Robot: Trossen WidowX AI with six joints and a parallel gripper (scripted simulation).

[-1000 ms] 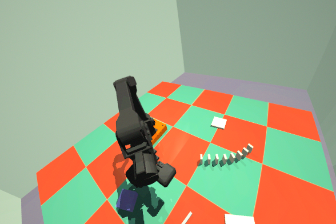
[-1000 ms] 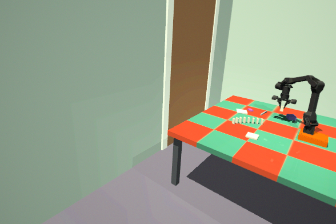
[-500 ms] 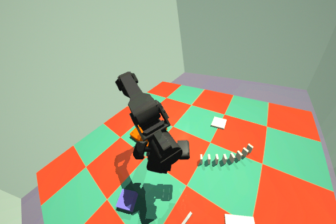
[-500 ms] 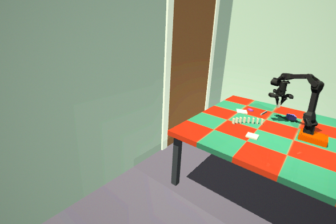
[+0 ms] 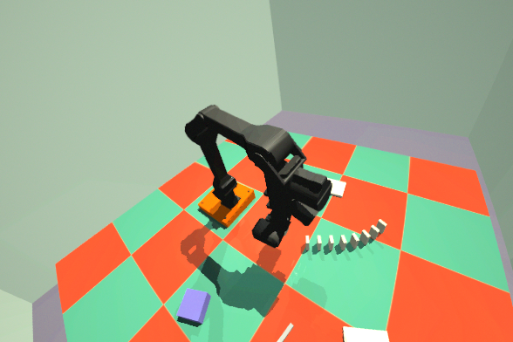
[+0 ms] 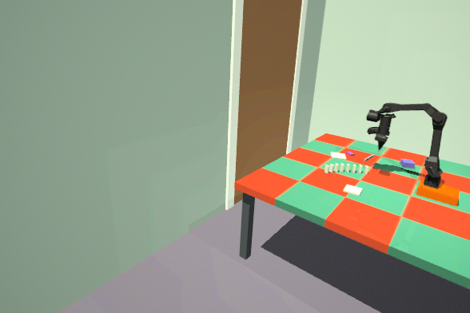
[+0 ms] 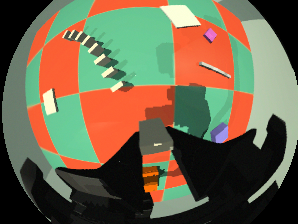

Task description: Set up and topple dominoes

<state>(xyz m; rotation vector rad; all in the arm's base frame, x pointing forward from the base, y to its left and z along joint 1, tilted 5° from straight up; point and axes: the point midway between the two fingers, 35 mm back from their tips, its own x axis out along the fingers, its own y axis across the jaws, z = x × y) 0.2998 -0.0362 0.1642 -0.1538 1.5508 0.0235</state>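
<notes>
Pinching a loose domino in the closed pincer, above the worktop and apart from the standing row; still to do, by the look of it: placing, releasing, any other missing domino, then the end push.

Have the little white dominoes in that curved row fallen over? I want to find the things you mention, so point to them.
No, the row of dominoes [image 5: 343,242] [image 6: 348,168] [image 7: 102,61] is standing upright, each domino on its narrow end.
</notes>
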